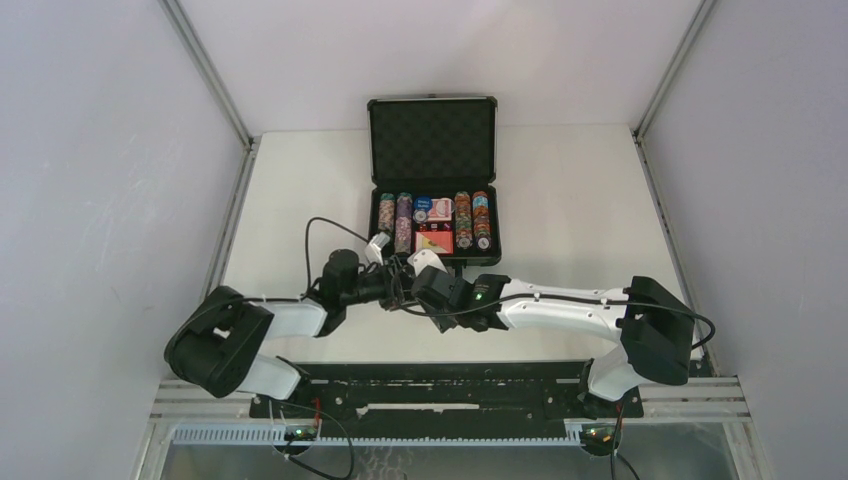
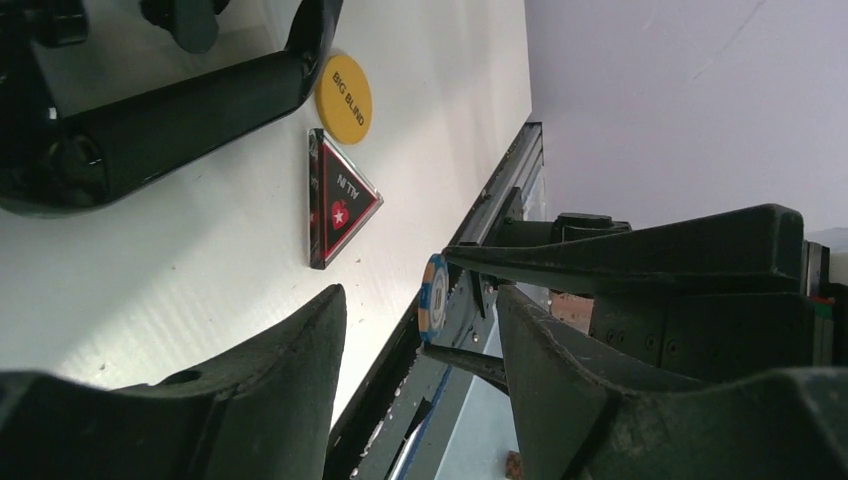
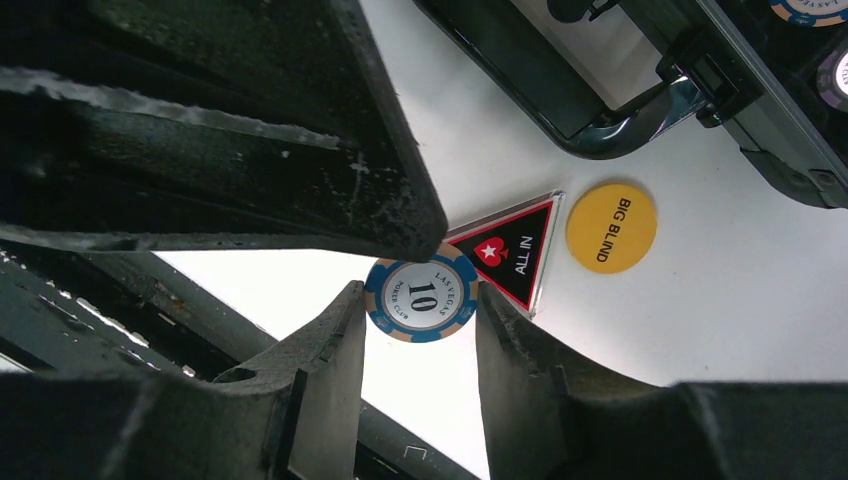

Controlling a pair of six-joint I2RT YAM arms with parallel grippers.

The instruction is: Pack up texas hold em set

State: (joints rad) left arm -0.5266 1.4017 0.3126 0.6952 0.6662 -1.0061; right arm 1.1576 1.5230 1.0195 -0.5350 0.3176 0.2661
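The poker chip [image 3: 420, 298] hangs off the table [image 3: 700, 320], near the open case [image 1: 432, 140]. The right fingers [image 3: 330, 350] clamp its rim, its printed face toward that wrist (edge-on to the left one). The left fingers [image 2: 300, 350] stand apart, straddling it.

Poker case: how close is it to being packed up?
Mostly filled: chip rows and red card boxes sit in the open case. In hand: the right gripper pinches a blue 10 chip by its rim, left gripper open around it. Remaining: ALL IN marker, BIG BLIND button, then shutting it.
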